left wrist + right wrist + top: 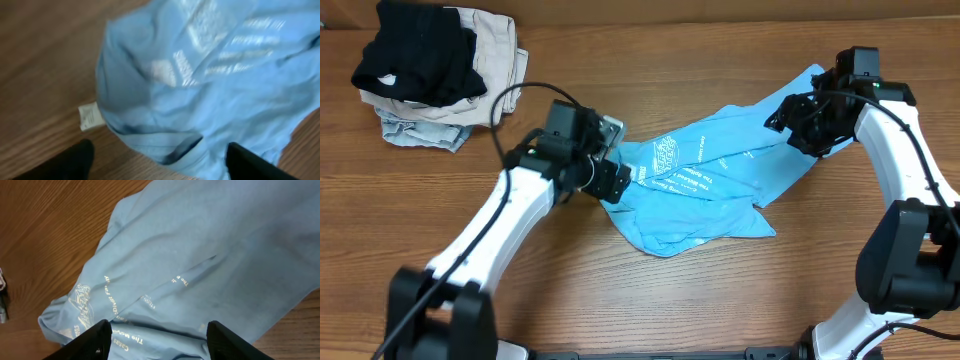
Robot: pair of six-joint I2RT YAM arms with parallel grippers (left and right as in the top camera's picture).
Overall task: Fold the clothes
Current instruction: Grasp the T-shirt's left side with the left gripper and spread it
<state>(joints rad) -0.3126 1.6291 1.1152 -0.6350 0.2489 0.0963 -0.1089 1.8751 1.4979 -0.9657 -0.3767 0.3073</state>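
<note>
T-shirt [210, 110] print blurred, unreadable

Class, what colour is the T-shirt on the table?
Light sky blue; the T-shirt shows best overhead.

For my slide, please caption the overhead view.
Open left claw and open right claw at opposite ends of a crumpled sky-blue T-shirt.

A wooden table [720, 300] fills nearly the whole overhead view, its warm brown surface marked by long grain lines and darker streaks that run from side to side. Soft, even light falls on it and leaves only faint shadows. Along the far edge shows a narrow paler tan strip [720, 5], too little to identify.
</note>
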